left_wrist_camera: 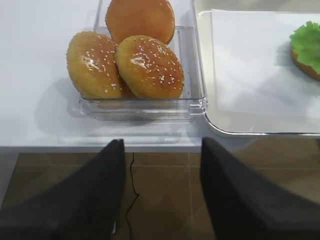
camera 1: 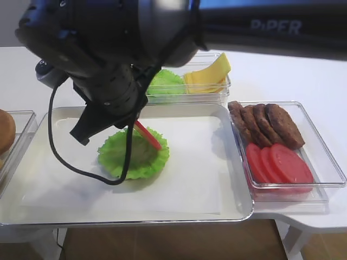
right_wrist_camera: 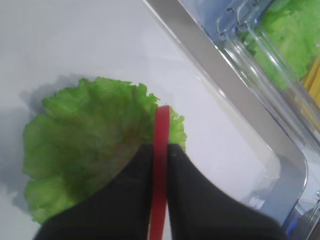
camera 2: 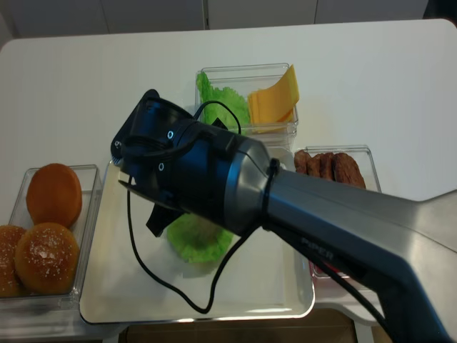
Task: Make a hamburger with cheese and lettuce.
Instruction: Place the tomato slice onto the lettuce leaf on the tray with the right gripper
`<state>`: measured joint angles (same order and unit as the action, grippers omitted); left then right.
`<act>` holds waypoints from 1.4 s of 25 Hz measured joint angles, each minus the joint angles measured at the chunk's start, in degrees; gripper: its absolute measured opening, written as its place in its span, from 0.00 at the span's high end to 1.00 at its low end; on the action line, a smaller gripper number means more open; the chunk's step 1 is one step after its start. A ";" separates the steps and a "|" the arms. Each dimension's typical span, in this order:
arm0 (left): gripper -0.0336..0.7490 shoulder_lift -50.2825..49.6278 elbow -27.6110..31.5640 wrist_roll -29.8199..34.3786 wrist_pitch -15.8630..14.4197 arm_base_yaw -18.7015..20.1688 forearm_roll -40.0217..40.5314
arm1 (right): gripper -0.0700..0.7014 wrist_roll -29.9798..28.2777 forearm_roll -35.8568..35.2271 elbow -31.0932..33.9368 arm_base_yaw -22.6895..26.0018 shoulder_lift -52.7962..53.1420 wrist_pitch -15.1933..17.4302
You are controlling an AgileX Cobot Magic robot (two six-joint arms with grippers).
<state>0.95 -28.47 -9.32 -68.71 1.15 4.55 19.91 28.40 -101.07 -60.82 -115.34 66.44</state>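
The lettuce (camera 1: 130, 157), a flat ruffled light-green leaf, lies on the paper-lined metal tray (camera 1: 162, 221). In the left wrist view the lettuce (left_wrist_camera: 306, 40) has a brown layer under its edge. My right gripper (camera 1: 142, 128) hangs just above the leaf, shut on a red tomato slice (camera 1: 149, 135) held edge-on. The right wrist view shows the right gripper (right_wrist_camera: 160, 146) pinching the tomato slice (right_wrist_camera: 161, 130) over the lettuce (right_wrist_camera: 85, 150). The cheese (camera 1: 209, 73), yellow square slices, leans in a clear bin at the back. My left gripper (left_wrist_camera: 162, 142) is open and empty, over the floor off the table's front edge.
The back bin also holds more green leaves (camera 1: 165, 84). A clear bin on the right holds brown patties (camera 1: 265, 123) and tomato slices (camera 1: 279, 162). A clear bin left of the tray holds sesame buns (left_wrist_camera: 135, 55). The right arm's black cable (camera 1: 54, 141) hangs over the tray.
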 joint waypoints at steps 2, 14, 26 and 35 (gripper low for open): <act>0.49 0.00 0.00 0.00 0.00 0.00 0.00 | 0.84 -0.13 0.00 0.00 0.00 -0.36 0.13; 0.49 0.00 0.00 0.00 0.00 0.00 0.00 | 0.76 -0.40 0.00 0.00 0.00 -0.50 0.13; 0.49 0.00 0.00 0.00 0.00 0.00 0.00 | 0.60 -0.53 0.00 0.00 0.00 -0.50 0.13; 0.49 0.00 0.00 0.00 0.00 0.00 0.00 | 0.39 -0.57 0.00 0.00 0.00 -0.50 0.13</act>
<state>0.95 -28.47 -9.32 -68.71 1.15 4.55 19.34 28.40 -101.07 -60.82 -115.85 66.57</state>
